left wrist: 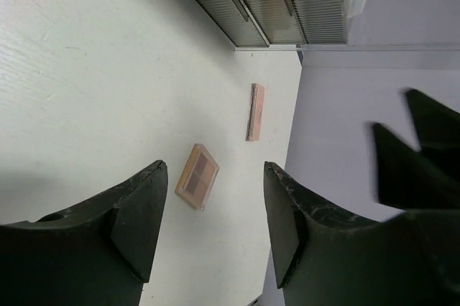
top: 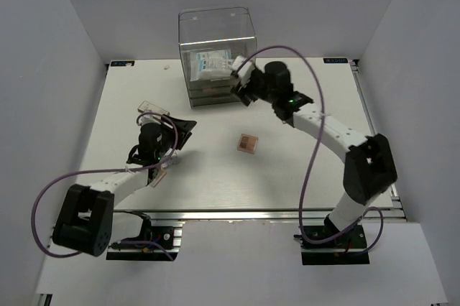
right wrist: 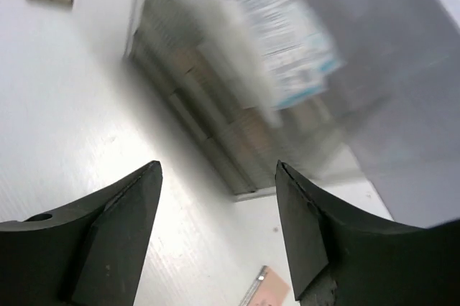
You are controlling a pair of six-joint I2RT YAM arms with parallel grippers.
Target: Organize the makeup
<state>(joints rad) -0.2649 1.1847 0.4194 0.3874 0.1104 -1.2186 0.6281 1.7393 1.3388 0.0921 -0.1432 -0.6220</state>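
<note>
Both arms empty-handed, a palette waiting mid-table

On the white table (top: 215, 191), the tall clear acrylic drawer box (top: 215, 33) shows the white-blue plastic packet (top: 208, 63) inside, above its drawers. The right end effector (right wrist: 217, 171) hangs just before it, released and empty — best backed straight off. The left end effector (left wrist: 214, 168), likewise released, should centre over the small flat peach palette (top: 247, 144) before closing.

Glossy clear box (top: 215, 29), plastic packet (top: 209, 64), matt table (top: 215, 177) (grained)

Peach palette (top: 247, 144), white-blue packet (top: 210, 63), white table (top: 215, 177), clear drawer box (top: 215, 26)
</note>
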